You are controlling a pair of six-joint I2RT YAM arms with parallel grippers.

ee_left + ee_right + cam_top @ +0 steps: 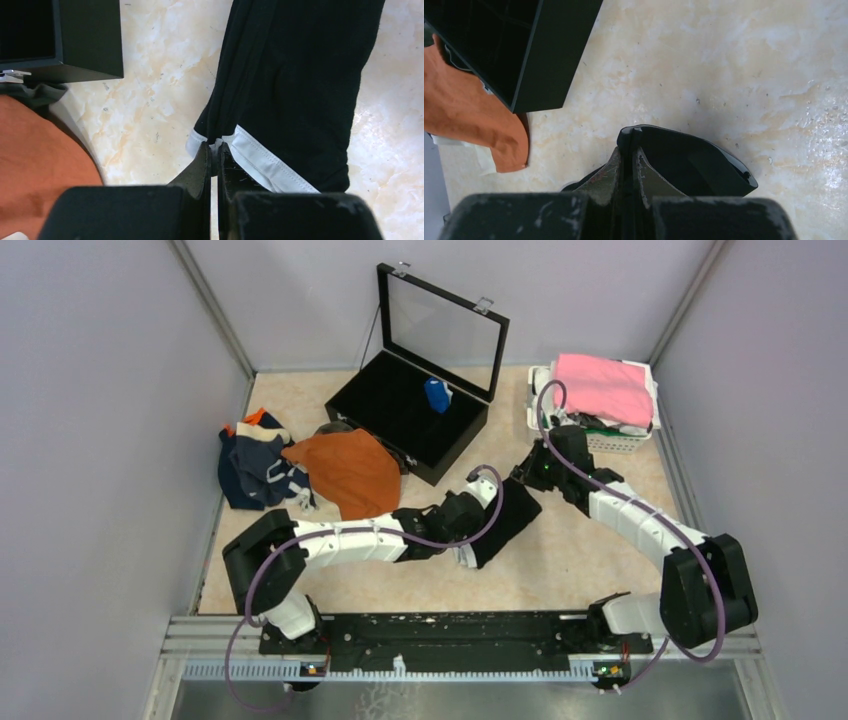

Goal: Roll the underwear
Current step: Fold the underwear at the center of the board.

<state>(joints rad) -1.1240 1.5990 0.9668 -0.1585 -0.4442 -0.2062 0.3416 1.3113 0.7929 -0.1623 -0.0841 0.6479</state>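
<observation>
The black underwear (pixel 507 518) lies on the table (pixel 580 560) in the middle of the overhead view, folded into a narrow strip and stretched between the two arms. Its long axis runs from lower left to upper right.

The left tool (pixel 214 150) is clenched on the lower-left end, its jaws pinched together on the white waistband (pixel 260 160) where the folded edges meet. The right tool (pixel 626 152) is clenched too, and it looks to be grasping a raised fold of the black cloth at the upper-right end. The wrist view shows dark fabric bunched right at its tips.

Each arm has its own end, so neither is nearer than the other. To my eye the roll has to travel across that diagonal, the held upper-left edge turned over toward the lower-right one while the strip stays taut.

The rust-orange pair (pixel 350 470) waits to the left of the strip. The black case (pixel 410 410) stands open in the upper middle.
</observation>
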